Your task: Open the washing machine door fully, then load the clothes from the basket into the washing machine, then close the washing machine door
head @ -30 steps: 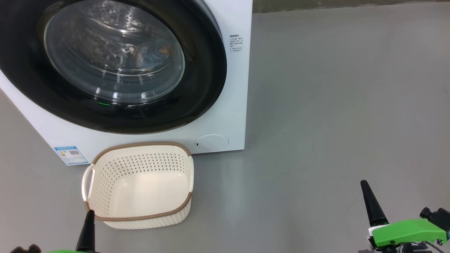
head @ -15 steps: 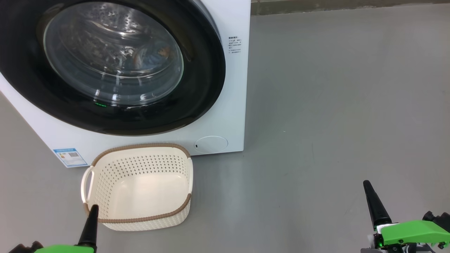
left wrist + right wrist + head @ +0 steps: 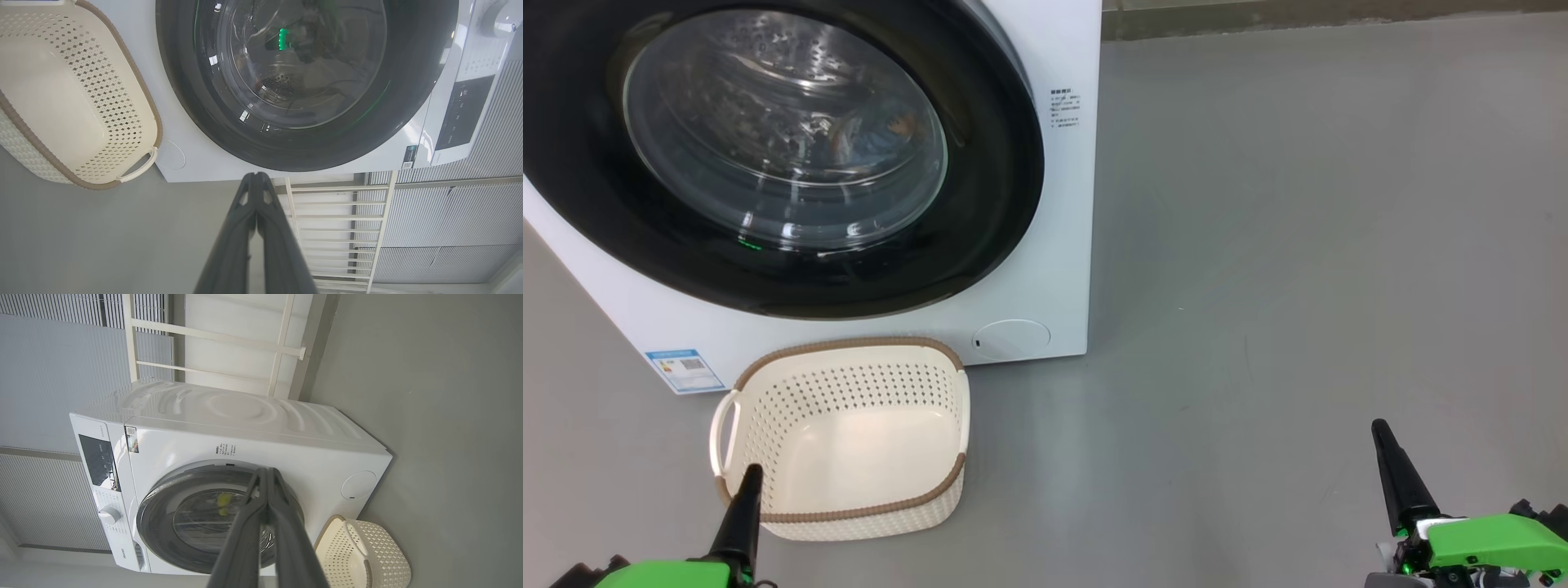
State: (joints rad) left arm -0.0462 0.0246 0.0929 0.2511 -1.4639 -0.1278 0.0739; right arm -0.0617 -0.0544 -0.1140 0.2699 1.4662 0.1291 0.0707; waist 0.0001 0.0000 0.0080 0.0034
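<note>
Washing machine door (image 3: pixel 988 204) sits shut on the washing machine (image 3: pixel 1058 245), soft, light clothes (image 3: pixel 876 135) behind its glass; the basket (image 3: pixel 849 349) in front lies empty. Left gripper (image 3: pixel 750 483) and right gripper (image 3: pixel 1384 441) are pinched closed, holding nothing. Glossy, stiff door, likely slippery; grab its rim.

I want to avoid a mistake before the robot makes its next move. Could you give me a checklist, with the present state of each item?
1. The washing machine door is closed against the front: ok.
2. The door is latched: cannot tell.
3. The basket is empty: ok.
4. The clothes are in the drum: blue fabric shows through the door, ok; whether both garments are there, cannot tell.
5. The left gripper is shut and holds nothing: ok.
6. The right gripper is shut and holds nothing: ok.
</note>
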